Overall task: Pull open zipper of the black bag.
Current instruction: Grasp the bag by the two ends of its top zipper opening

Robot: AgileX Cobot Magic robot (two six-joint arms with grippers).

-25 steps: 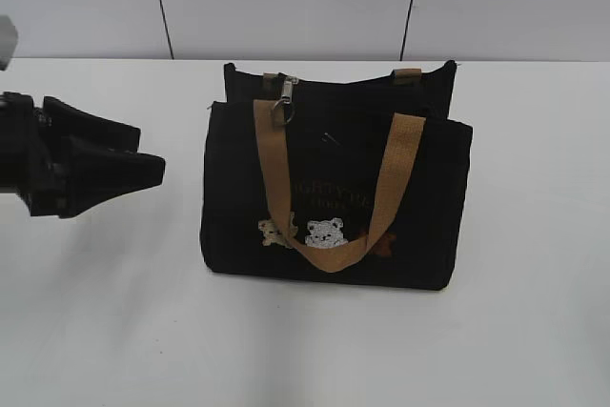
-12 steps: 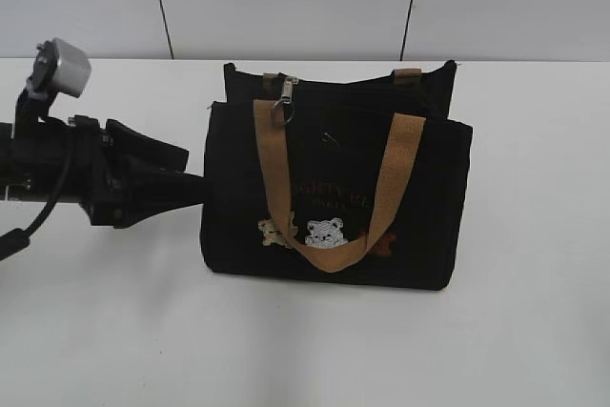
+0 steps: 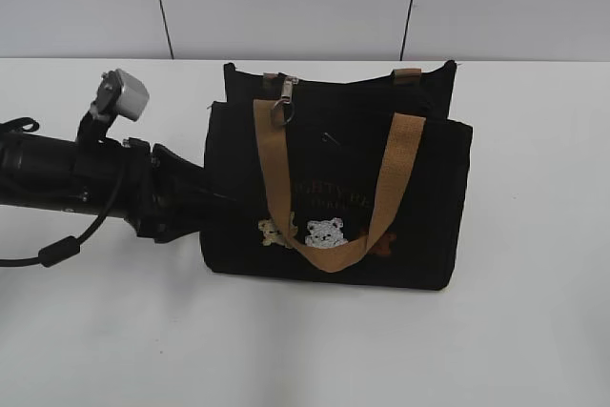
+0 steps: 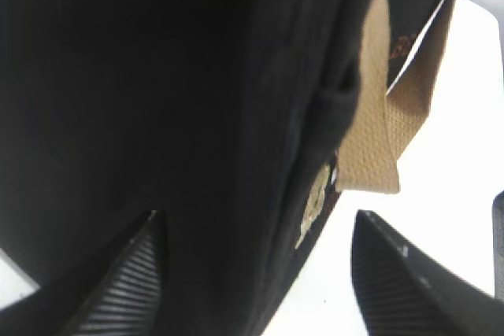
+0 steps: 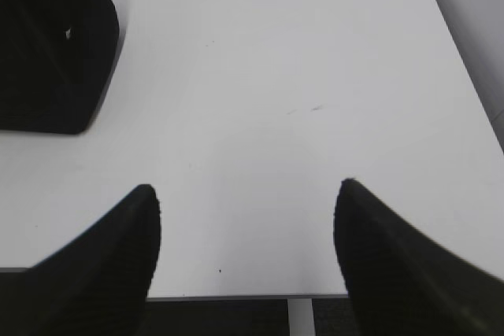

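The white worktop (image 3: 534,331) is seen carrying the black bag (image 3: 419,197), which is stood upright near the middle, its long axis run left to right and its printed front turned toward the exterior camera. Its left end is straddled by the left hand (image 4: 252,273), held wide apart and clamped on nothing. The right hand (image 5: 246,257) is likewise spread, over bare worktop. The zipper (image 3: 285,94) pull is hung at the top edge, left of centre.
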